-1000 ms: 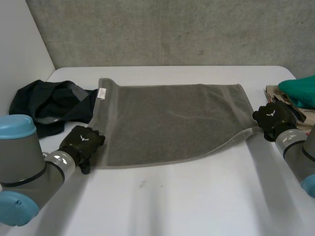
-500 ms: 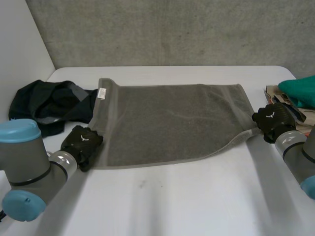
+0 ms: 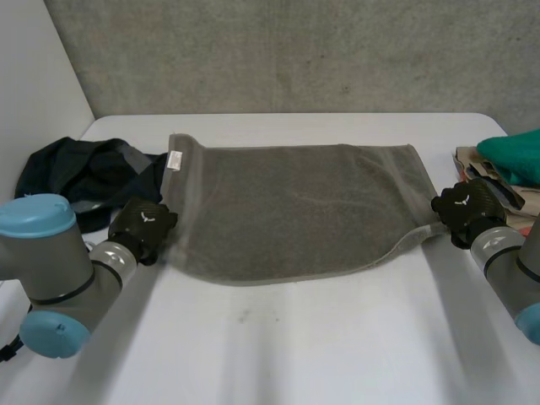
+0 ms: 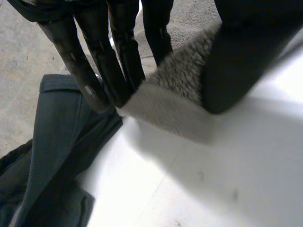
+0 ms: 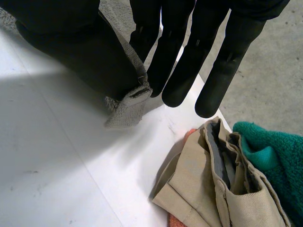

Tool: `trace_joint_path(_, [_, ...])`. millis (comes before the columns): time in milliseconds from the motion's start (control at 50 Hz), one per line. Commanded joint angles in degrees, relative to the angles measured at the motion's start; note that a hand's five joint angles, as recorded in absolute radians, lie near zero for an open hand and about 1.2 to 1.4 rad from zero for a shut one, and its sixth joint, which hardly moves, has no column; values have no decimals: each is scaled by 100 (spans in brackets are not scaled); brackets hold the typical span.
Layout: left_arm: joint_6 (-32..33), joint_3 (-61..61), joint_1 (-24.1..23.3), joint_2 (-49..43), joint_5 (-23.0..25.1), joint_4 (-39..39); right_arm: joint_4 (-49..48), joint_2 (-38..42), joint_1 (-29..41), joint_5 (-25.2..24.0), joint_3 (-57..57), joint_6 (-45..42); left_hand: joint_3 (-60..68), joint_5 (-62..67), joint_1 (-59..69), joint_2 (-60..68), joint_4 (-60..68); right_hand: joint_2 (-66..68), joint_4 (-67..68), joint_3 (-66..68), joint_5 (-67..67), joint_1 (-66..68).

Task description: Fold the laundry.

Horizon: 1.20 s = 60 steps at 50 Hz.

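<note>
A grey towel (image 3: 295,202) lies spread across the middle of the white table (image 3: 278,346). My left hand (image 3: 143,226) is at its near left corner. In the left wrist view the fingers (image 4: 111,66) and thumb (image 4: 241,56) pinch that corner (image 4: 170,101), lifted a little off the table. My right hand (image 3: 466,205) is at the near right corner. Its thumb (image 5: 80,45) and fingers (image 5: 187,61) are closed on the corner's hem (image 5: 127,108), which hangs just above the table.
A dark garment (image 3: 80,177) lies bunched at the table's left edge, right beside my left hand (image 4: 47,156). At the right edge sits a pile with a teal towel (image 3: 515,156) on beige clothing (image 5: 213,189), close to my right hand.
My left hand has closed on the towel's near left corner and drawn it slightly away from me, curving the near edge. The right hand has kept its hold and place.
</note>
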Motion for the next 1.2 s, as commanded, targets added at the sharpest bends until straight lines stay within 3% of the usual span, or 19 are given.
trace_joint_path(20, [-8,54,-42,4,-53,108,18,-10,-6,9,-6,1,2894,2932,2793,2828,2884,1251,1131,1178,1123,1753])
trace_joint_path(120, [-35,-78,-77,407,-115,91,255,-63,-15,17,11,1,2894,2932,2793,2828,2884,1251,1131,1178,1123,1753])
trace_joint_path(200, [0,-411,-148,1118,-176,-260,957,-703,-15,35,11,-113,2894,2932,2793,2828,2884,1251,1131,1178,1123,1753])
trace_joint_path(280, [62,-842,-183,1900,-194,-1147,2082,-1354,-41,18,20,-473,2894,2932,2793,2828,2884,1251,1131,1178,1123,1753])
trace_joint_path(380, [430,-1421,53,2665,-211,-3033,3872,-2056,-488,17,300,-1226,2894,2932,2793,2828,2884,1251,1131,1178,1123,1753])
trace_joint_path(440, [746,-1694,229,2807,-194,-3817,4481,-2242,-831,9,695,-2016,2894,2932,2793,2828,2884,1251,1131,1178,1123,1753])
trace_joint_path(480, [791,-1739,248,2816,-176,-3943,4571,-2243,-937,0,863,-2292,2894,2932,2793,2828,2884,1251,1131,1178,1123,1753])
trace_joint_path(620, [791,-1300,371,2562,-150,-3093,3589,-2120,-938,17,864,-2136,2894,2932,2793,2828,2884,1251,1131,1178,1123,1753])
trace_joint_path(720, [660,-694,230,1920,-194,-2556,2648,-1444,-693,79,311,-1626,2894,2932,2793,2828,2884,1251,1131,1178,1123,1753])
trace_joint_path(860, [-298,308,63,945,-264,-2099,1488,-424,20,158,-542,-1396,2894,2932,2793,2828,2884,1251,1131,1178,1123,1753])
trace_joint_path(1080, [-509,1451,-324,-101,-1353,-1650,608,1149,398,343,-2211,-1405,2894,2932,2793,2828,2884,1251,1131,1178,1123,1753])
trace_joint_path(1200, [-501,1759,-429,-339,-1565,-1571,432,1677,433,404,-2810,-1388,2894,2932,2793,2828,2884,941,821,867,812,1442])
